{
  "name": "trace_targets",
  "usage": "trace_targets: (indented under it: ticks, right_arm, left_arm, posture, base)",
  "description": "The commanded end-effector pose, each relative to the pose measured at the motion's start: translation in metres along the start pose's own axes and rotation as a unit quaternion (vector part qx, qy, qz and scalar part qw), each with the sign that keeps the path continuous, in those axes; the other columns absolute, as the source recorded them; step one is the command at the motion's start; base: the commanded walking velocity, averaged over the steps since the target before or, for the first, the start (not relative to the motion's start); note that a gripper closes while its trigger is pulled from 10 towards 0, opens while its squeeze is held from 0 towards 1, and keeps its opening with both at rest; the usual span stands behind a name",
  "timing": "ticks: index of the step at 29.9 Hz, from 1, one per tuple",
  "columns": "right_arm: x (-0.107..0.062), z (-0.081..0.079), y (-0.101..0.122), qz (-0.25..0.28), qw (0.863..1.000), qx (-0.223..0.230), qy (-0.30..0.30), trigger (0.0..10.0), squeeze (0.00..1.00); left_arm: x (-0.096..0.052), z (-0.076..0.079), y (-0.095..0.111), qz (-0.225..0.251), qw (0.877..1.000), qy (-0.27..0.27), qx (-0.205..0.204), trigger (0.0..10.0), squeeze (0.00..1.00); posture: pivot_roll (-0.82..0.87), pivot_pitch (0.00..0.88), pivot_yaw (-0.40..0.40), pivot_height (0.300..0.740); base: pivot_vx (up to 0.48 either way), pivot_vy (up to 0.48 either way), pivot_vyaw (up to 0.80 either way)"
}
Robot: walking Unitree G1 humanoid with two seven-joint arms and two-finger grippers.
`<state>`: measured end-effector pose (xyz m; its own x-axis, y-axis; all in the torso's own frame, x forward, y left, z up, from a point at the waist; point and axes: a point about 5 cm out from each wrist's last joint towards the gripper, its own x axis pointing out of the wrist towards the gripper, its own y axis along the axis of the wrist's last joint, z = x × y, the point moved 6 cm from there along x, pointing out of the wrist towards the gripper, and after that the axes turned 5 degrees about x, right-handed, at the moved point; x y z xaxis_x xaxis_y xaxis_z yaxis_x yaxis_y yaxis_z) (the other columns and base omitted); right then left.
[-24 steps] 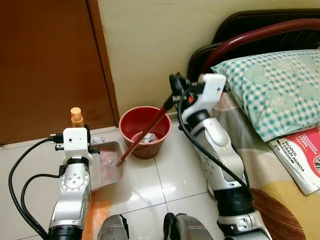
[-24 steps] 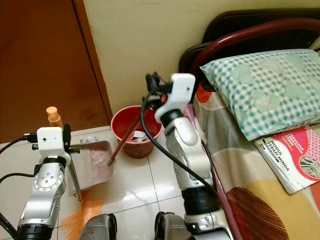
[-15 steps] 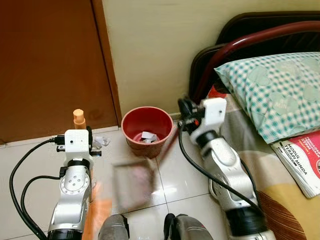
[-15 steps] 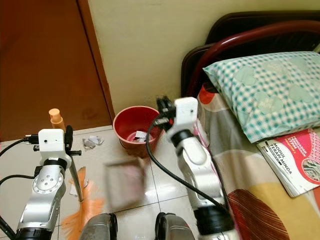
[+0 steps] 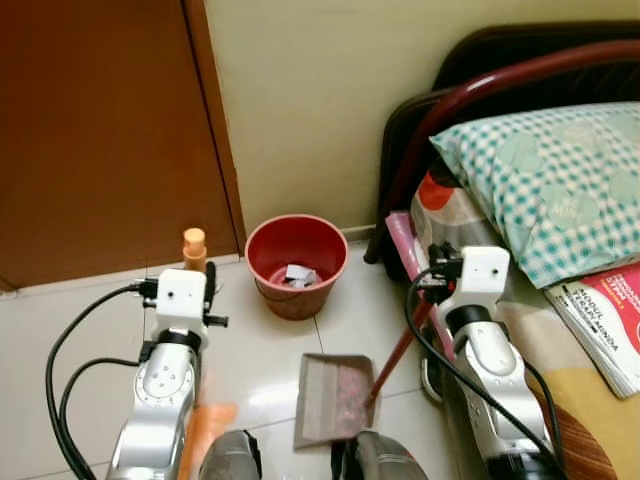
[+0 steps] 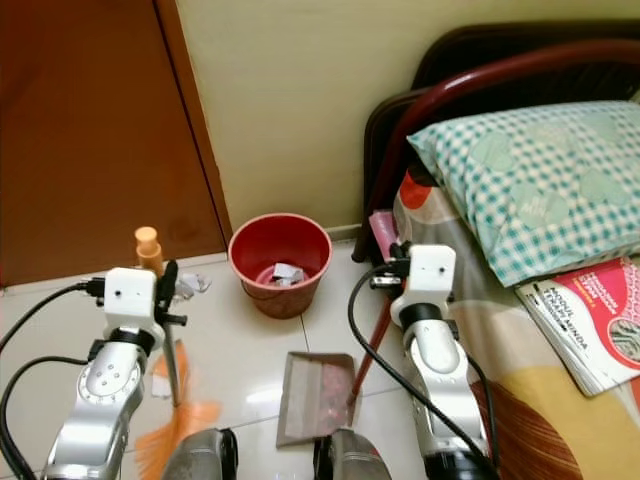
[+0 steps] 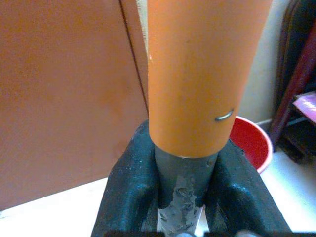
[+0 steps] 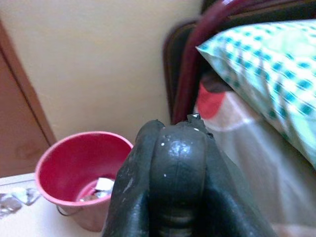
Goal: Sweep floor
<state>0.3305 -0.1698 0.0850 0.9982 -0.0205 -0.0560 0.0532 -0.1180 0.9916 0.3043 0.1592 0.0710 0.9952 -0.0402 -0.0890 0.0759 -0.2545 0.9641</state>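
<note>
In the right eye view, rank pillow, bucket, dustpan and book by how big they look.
1. pillow, largest by far
2. bucket
3. book, cut off by the frame edge, so close to the bucket and unsure
4. dustpan, smallest, though partly hidden at the bottom

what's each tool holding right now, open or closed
Left tool: closed on the broom handle, broom upright beside the door.
Right tool: closed on the dustpan handle, dustpan on the floor.
</note>
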Motion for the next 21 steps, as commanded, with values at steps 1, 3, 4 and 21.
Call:
trace_targets:
  ticks: [1,3,4,21]
  right_arm:
    - [-0.001,0.007,0.002,0.005,1.000,-0.002,-0.012,10.0,0.00]
    - [-0.001,0.007,0.000,0.005,1.000,0.011,-0.013,10.0,0.00]
    - [-0.001,0.008,-0.001,0.004,1.000,0.016,-0.014,10.0,0.00]
    - [-0.029,0.057,-0.017,-0.003,0.995,0.047,-0.083,10.0,0.00]
  left_arm:
    - [-0.003,0.013,-0.004,-0.006,0.999,-0.024,-0.027,10.0,0.00]
    - [-0.004,0.020,-0.006,-0.008,0.999,-0.033,-0.037,10.0,0.00]
    - [-0.004,0.021,-0.007,-0.009,0.999,-0.034,-0.036,10.0,0.00]
    - [0.000,-0.002,-0.027,-0.022,1.000,-0.016,-0.010,10.0,0.00]
  posture:
    - [0.03,0.091,-0.058,0.740]
    - [0.03,0.096,-0.052,0.740]
    - [0.03,0.096,-0.052,0.740]
    - [0.01,0.000,0.015,0.740]
  base:
    - [0.000,0.000,0.00]
    - [0.000,0.000,0.00]
    - [0.000,0.000,0.00]
    - [0.000,0.000,0.00]
